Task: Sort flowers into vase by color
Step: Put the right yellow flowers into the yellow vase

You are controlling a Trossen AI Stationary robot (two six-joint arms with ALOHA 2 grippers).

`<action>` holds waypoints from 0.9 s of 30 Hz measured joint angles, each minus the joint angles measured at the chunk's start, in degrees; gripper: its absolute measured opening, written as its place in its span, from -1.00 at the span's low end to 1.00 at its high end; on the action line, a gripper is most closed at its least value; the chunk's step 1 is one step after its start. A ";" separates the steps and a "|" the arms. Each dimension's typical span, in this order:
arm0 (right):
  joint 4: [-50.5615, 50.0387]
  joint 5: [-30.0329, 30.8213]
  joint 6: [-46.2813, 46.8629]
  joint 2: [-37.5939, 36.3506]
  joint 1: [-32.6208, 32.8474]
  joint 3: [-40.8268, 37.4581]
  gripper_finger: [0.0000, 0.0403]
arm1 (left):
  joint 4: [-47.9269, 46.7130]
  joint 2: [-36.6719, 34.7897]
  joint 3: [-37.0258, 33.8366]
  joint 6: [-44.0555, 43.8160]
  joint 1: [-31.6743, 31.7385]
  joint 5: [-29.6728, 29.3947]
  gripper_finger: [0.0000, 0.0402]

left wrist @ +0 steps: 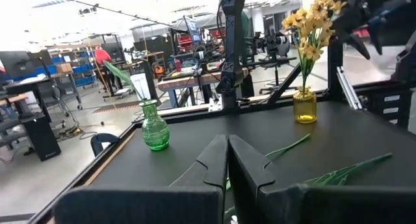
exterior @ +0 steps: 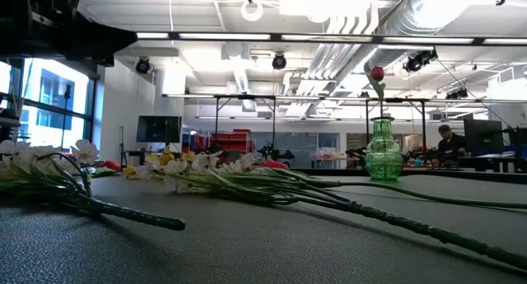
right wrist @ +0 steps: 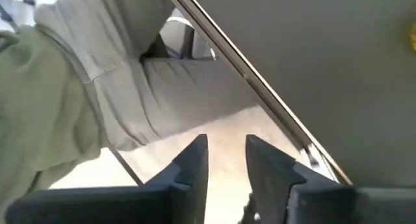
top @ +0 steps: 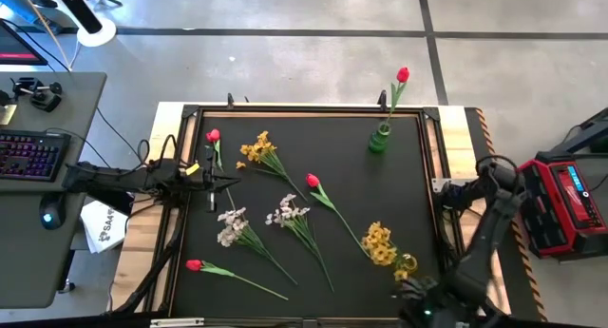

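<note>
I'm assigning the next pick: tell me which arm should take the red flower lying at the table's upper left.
Left. The left gripper hovers right below that red flower, fingers shut. The right gripper sits at the opposite near corner by the yellow vase.

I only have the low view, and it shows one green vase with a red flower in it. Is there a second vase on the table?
Observer: Yes. A yellow vase stands near the right arm's end of the mat, with yellow flowers in it.
Operator: How many reds are still lying loose?
Observer: Three red tulips lie on the mat: one at the back left, one in the middle and one at the front left. The left gripper is over the stem of the back-left one.
Operator: And the right gripper?
Observer: The right gripper is at the table's front edge beside the yellow vase, open and holding nothing.
</note>
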 joint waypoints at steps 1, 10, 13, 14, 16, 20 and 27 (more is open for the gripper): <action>-1.21 1.78 1.52 -0.05 1.27 0.97 -0.62 | -0.01 0.00 0.00 -0.52 0.00 0.00 -1.00; -0.70 25.69 12.30 3.67 12.11 -3.54 -0.75 | -0.82 0.01 -0.04 -1.20 0.00 -0.02 -1.00; -0.01 28.06 13.25 4.84 12.13 -4.83 -0.69 | -0.80 0.00 -0.04 -1.49 -0.01 -0.12 -1.00; 0.02 29.03 13.20 4.99 12.10 -5.05 -0.65 | -0.80 0.01 -0.04 -1.88 -0.02 -0.48 -1.00; -0.36 30.54 11.65 5.07 12.22 -5.36 -0.52 | -0.82 0.02 -0.04 -3.03 -0.02 -1.55 -1.00; -2.21 33.26 5.59 5.07 12.68 -5.36 -0.16 | -0.83 0.02 -0.04 -4.90 -0.02 -2.97 -1.00; -9.45 28.67 -6.49 5.07 10.81 -5.27 0.13 | -0.73 0.02 -0.04 -5.35 -0.04 -4.96 -1.00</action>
